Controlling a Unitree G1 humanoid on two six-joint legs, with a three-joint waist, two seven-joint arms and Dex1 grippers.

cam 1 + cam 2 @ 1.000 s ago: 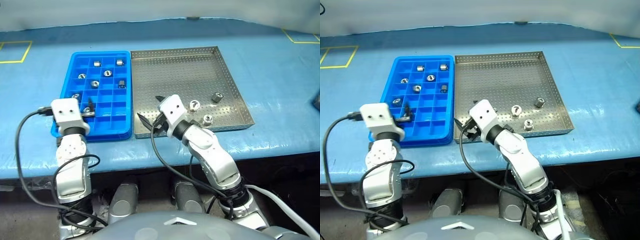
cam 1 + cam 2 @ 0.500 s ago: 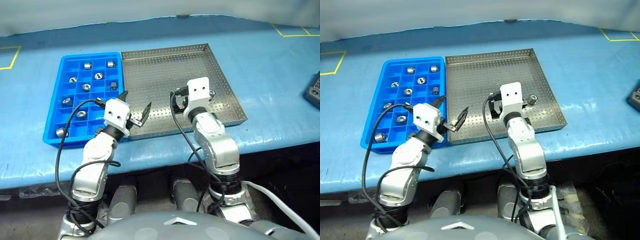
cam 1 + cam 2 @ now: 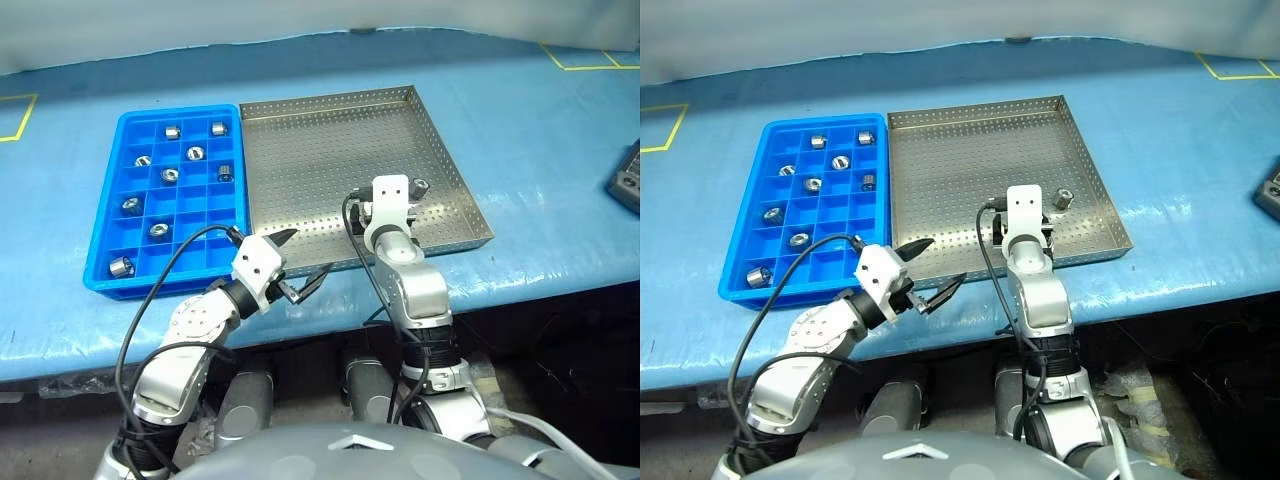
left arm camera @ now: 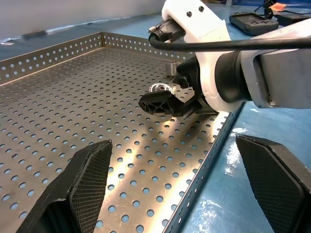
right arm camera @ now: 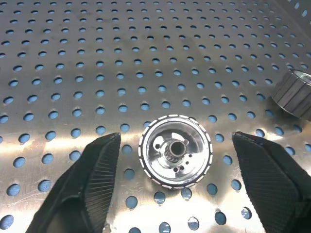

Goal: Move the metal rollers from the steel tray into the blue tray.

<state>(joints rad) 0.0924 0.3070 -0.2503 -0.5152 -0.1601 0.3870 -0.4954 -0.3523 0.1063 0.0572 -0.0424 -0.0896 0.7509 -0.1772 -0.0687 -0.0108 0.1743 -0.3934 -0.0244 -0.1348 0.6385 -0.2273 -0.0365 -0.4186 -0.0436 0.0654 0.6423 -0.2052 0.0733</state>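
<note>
So there's a metal roller sitting flat on the steel tray right between the right hand's fingers, which stand apart on either side without touching it. A second roller lies just beyond that hand, near the tray's right rim. I can't make out any others in there. The blue tray, touching the steel one on the left, has nine rollers spread over its compartments, one each. The left hand hangs wide open and empty over the near tray edge on the blue table.
</note>
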